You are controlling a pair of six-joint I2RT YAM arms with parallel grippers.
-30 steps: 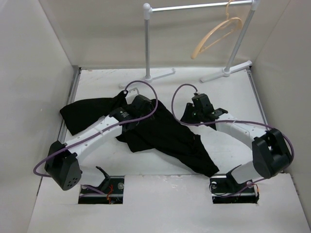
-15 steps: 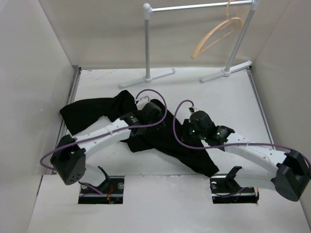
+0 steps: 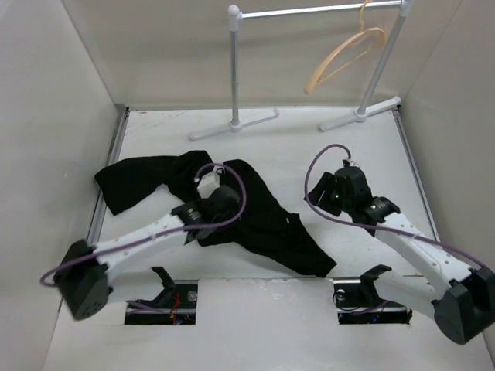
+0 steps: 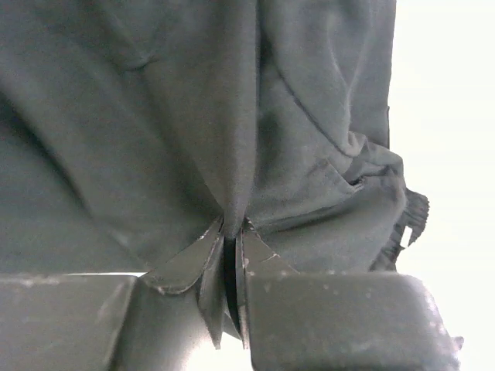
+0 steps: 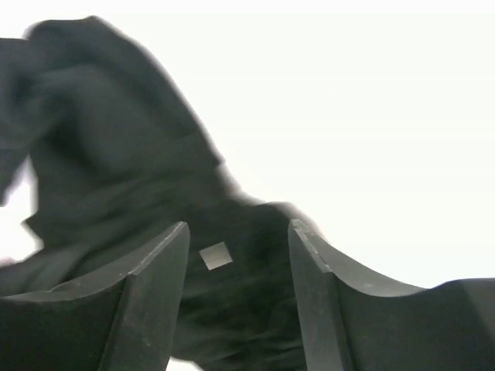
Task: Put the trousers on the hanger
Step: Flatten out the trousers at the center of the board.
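i see the soft black pair of long trousers [image 3: 267, 224] lying crumpled on the white table [image 3: 325, 147], spread from the far left to the near middle; my left gripper [image 4: 230, 241] is squeezed tight on a fold of the trousers, with its fingers almost touching; my right gripper [image 5: 238, 232] is part open and holds nothing, and it hangs near the right edge of the trousers; the light tan curved wooden hanger [image 3: 346, 51] hangs by its thin hook on the grey metal rail [image 3: 317, 10] at the back right, well apart from the trousers
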